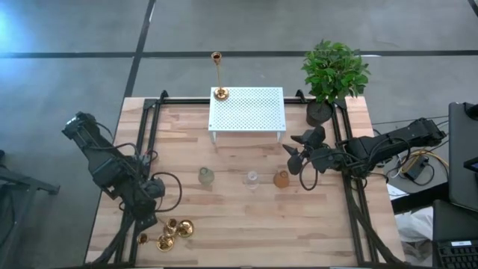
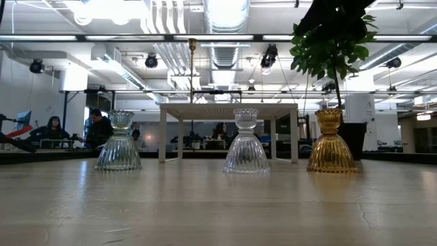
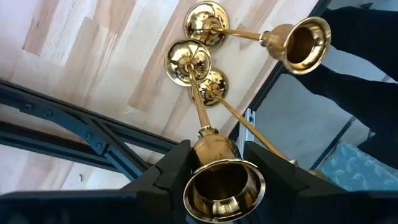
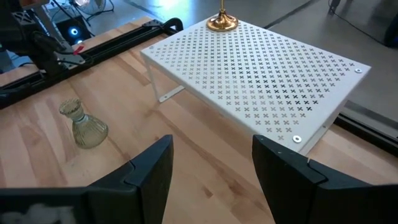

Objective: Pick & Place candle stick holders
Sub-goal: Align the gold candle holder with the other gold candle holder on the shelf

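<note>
Looking past your left gripper (image 3: 221,168), you see its jaws flanking the neck of one standing candlestick (image 3: 205,146), just under its top cup; they have clenched on it. Two more candlesticks (image 3: 261,34) stand beyond the jaws, bases bunched together and touching, close to the table's near-left edge and the black frame rail (image 3: 74,134). The fourth candlestick (image 1: 219,75) stands upright on a corner of the white perforated shelf (image 1: 246,110), well ahead of the right gripper (image 1: 293,149), whose jaws are released and hold nothing. Between those jaws and the shelf the wood is bare; off to their side stand three ribbed glass holders, greenish (image 1: 206,175), clear (image 1: 252,178) and amber (image 1: 281,178), in a row. A potted plant (image 1: 334,71) crowds the shelf's far-right side. No readable writing shows.
</note>
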You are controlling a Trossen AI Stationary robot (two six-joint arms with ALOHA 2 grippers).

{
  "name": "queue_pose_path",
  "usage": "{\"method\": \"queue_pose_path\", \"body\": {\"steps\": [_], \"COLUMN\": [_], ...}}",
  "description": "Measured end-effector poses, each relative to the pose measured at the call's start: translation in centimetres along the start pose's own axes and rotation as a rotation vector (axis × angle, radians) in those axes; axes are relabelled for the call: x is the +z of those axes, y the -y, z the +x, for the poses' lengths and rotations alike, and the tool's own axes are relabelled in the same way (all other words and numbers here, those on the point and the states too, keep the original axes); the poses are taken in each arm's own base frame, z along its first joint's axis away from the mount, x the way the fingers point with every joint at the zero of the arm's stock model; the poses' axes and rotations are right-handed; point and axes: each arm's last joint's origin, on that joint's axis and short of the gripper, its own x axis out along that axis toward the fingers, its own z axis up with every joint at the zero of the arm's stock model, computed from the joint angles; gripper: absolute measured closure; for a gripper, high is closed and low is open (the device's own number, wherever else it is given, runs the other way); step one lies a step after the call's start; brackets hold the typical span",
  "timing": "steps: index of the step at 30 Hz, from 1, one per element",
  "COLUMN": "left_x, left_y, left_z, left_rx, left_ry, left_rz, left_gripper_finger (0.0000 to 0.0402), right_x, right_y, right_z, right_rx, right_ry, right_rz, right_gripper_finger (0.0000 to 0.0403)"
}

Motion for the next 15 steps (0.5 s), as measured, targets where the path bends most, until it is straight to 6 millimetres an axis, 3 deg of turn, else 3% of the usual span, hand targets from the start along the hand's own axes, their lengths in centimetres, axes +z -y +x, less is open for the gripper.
{"method": "queue_pose_path", "body": {"steps": [15], "left_x": [-0.6], "left_y": [-1.8], "left_z": [-1.0], "left_rx": [0.068], "left_ry": [-0.02], "left_rz": [-0.013], "left_gripper_finger": [0.0263], "right_x": [0.1], "right_y": [-0.1], "right_z": [0.0], "right_rx": [0.005], "right_ry": [0.006], "right_rz": [0.007], "right_gripper_finger": [0.0193]}}
